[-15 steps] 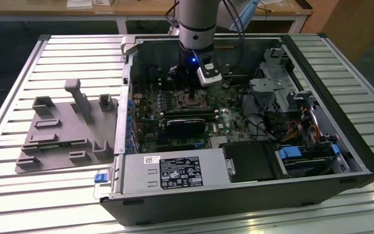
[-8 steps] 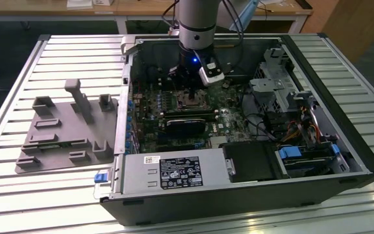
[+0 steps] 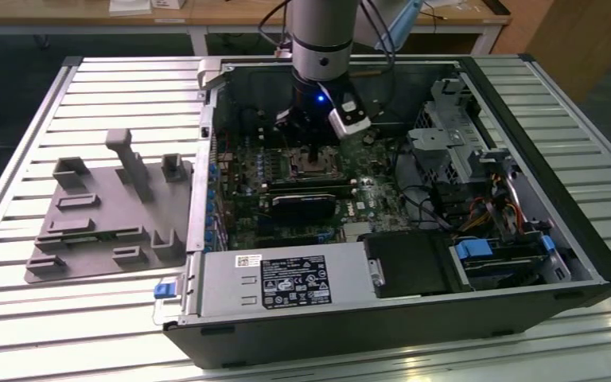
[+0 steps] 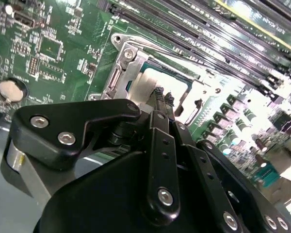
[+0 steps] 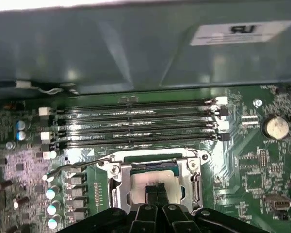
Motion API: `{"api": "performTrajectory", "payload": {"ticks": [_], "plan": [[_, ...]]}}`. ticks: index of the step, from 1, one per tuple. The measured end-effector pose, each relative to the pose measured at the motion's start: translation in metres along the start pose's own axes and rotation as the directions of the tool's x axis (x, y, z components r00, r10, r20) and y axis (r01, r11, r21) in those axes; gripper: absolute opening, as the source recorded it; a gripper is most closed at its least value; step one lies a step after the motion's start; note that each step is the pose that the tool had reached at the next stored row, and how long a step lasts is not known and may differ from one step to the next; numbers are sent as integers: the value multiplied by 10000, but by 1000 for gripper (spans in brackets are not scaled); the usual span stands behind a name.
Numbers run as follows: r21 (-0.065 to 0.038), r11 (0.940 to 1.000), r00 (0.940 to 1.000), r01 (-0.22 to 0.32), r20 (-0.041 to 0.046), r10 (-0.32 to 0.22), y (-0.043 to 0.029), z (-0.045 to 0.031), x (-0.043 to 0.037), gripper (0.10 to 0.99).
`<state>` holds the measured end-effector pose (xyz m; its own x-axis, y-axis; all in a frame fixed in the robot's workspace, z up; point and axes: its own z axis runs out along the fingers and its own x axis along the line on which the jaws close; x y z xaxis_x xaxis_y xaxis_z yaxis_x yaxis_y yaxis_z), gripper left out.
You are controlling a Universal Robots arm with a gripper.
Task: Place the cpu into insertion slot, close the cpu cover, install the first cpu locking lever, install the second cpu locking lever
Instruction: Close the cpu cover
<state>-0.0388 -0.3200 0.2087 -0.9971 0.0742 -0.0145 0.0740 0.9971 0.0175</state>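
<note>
At middle of board (image 5: 262, 174), in socket (image 5: 196, 187): chip (image 5: 138, 180) seated. Judged light, stiff, fragile; grip edges only. Pincer (image 5: 157, 190) clenched, empty, tips over chip top.

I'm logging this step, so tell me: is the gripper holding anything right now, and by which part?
Nothing is held. The gripper is shut with nothing between its fingers, and its tips are over the metal top of the cpu on the motherboard.

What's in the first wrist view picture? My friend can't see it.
The black claw, tips shut together, hangs right over the silvery cpu set into the green motherboard. Long dark memory slots run beside it.
</note>
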Motion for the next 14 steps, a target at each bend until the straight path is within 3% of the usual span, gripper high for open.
{"api": "performTrajectory", "payload": {"ticks": [5,14], "plan": [[32,9999,9999,152,25,-152,-3,0,36,102],[39,9998,9997,218,141,-219,-14,4,196,102]]}}
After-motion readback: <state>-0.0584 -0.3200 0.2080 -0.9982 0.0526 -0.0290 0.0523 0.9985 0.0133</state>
